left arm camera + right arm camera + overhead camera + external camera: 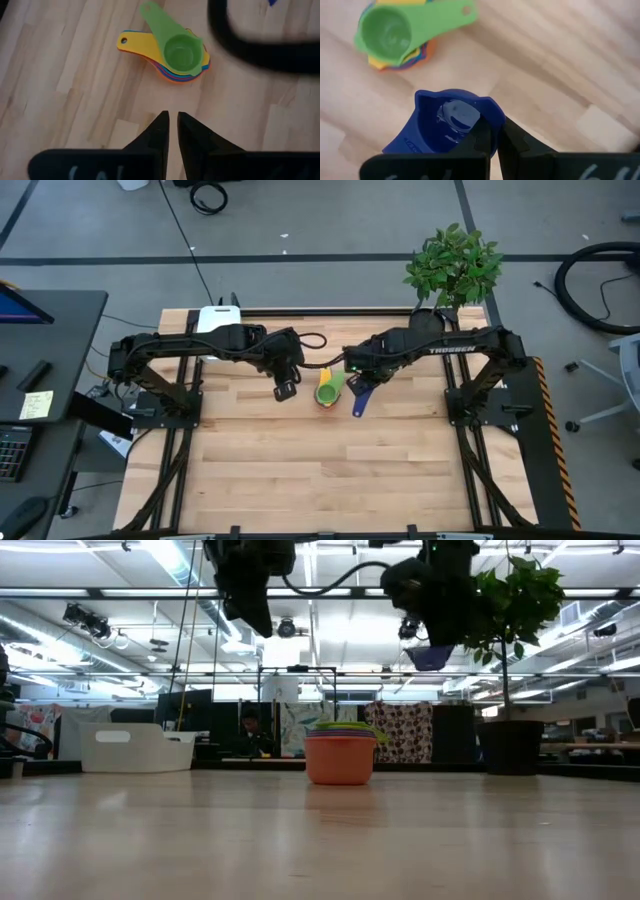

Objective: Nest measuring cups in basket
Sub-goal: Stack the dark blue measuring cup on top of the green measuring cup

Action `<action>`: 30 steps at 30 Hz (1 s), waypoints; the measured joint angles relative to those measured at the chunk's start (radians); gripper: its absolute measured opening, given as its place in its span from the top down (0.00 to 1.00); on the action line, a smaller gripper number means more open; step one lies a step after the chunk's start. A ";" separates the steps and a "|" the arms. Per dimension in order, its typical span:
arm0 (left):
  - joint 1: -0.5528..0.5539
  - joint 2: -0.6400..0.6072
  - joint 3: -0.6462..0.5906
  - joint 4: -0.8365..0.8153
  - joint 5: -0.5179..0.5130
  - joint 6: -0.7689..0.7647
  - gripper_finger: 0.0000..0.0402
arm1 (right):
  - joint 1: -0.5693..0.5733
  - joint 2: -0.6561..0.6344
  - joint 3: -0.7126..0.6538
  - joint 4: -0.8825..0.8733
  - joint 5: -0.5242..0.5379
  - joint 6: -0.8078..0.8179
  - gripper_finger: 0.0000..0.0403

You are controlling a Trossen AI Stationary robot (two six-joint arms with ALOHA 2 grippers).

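A nested stack of measuring cups [328,392], green on top and orange at the bottom [340,760], stands on its base at the table's middle, toward the far side. My right gripper [358,384] hangs high just right of the stack, shut on a dark blue measuring cup [445,125]. My left gripper [173,127] hovers high on the stack's left, pointing slantwise down, its fingers nearly together with nothing between them. The white basket [215,318] sits at the table's far edge, behind the left arm. My right gripper pinches the dark blue cup's bowl wall [490,112] on the side away from the handle, one finger inside the bowl and one outside. The fingers come from above, pointing down. The cup hangs lifted clear, high over the table [430,657], its handle [358,408] toward the near edge.
A potted plant [455,265] stands at the far right corner, its dark pot [512,747] right of the stack. The near half of the wooden table [330,480] is bare. A black cable [260,50] runs between the arms.
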 joint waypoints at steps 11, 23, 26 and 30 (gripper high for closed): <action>0.000 0.000 0.000 -0.028 -0.017 0.124 0.89 | 0.000 0.000 0.021 -0.063 0.083 0.517 0.96; -0.002 0.000 0.000 -0.242 -0.019 0.143 0.89 | -0.047 0.000 0.021 0.164 -0.001 0.934 0.96; -0.002 0.000 0.000 -0.273 -0.021 0.157 0.89 | -0.060 0.006 0.021 0.260 0.014 0.996 0.96; -0.002 0.000 0.000 -0.311 -0.021 0.158 0.89 | -0.062 0.020 0.001 0.414 0.009 1.079 0.96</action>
